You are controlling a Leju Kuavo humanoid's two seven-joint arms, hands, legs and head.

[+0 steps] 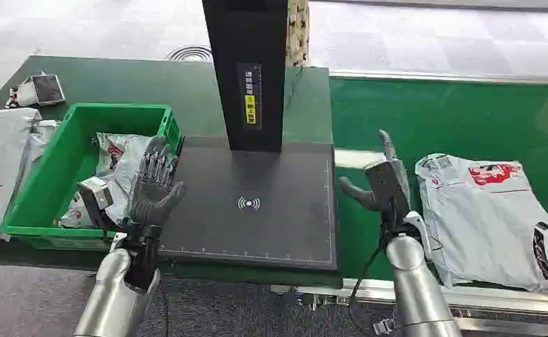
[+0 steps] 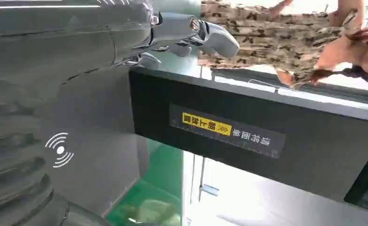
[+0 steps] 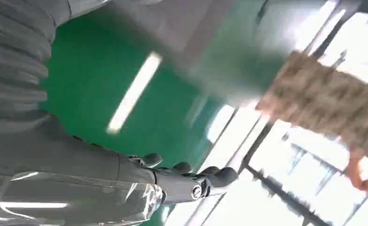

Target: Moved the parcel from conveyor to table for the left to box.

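Note:
A grey plastic parcel (image 1: 492, 214) with a red logo lies flat on the green conveyor belt (image 1: 453, 116) at the right. My right hand (image 1: 383, 182) is raised just left of it, fingers spread, holding nothing and not touching the parcel. My left hand (image 1: 155, 184) hovers open over the left edge of the black scanning plate (image 1: 257, 203), beside the green box (image 1: 60, 175). Several grey parcels (image 1: 120, 165) lie inside that box. The left wrist view shows my left hand (image 2: 182, 33) near the black scanner column (image 2: 248, 132).
The black scanner column (image 1: 246, 70) stands upright at the back of the plate. White parcels (image 1: 1, 161) and a small dark packet (image 1: 43, 90) lie left of the box. A person in a patterned garment (image 2: 276, 37) stands behind the table.

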